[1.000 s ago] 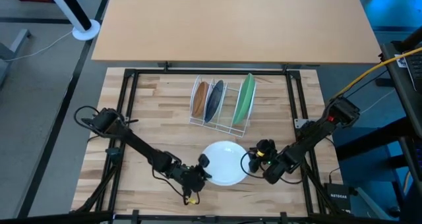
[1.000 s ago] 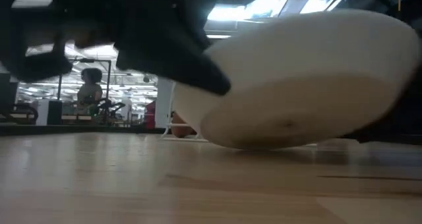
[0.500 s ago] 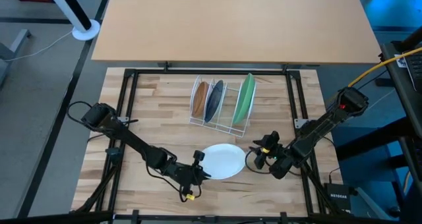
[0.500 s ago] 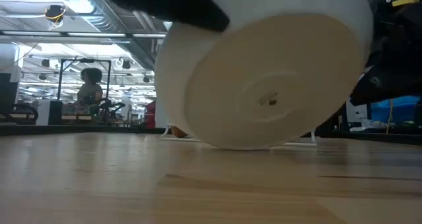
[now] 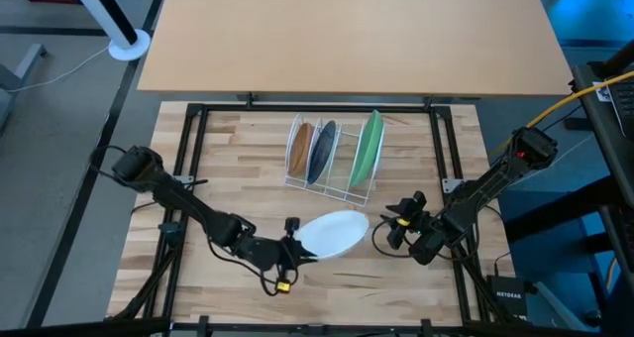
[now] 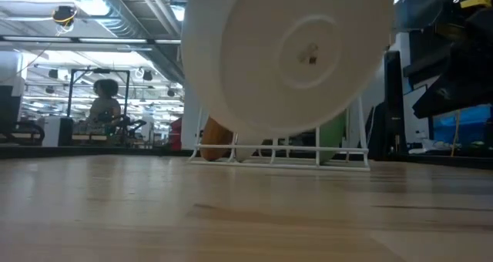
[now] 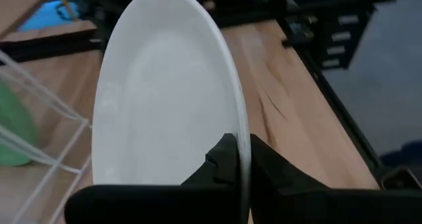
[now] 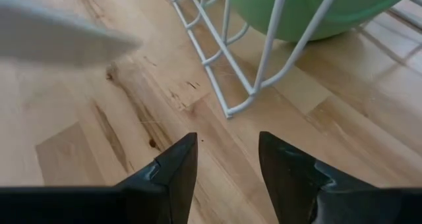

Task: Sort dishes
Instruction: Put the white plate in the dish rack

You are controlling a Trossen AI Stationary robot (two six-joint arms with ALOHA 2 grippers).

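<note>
At six o'clock on the bench (image 5: pixel 248 168), the left gripper (image 5: pixel 290 250), clamped on the white plate (image 5: pixel 332 233), has tipped it upright, rack-ready; the right gripper (image 5: pixel 401 221) waits released.

Legible label: NETGEAR.

white wire rack (image 5: pixel 342 183), wooden table (image 5: pixel 248 168), distant person (image 6: pixel 103 108)

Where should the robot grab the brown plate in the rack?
Probably the top rim of the brown plate, from straight above. It stands on edge in the white rack with the blue dish close beside it, so only the upper edge is free for a hand.
</note>
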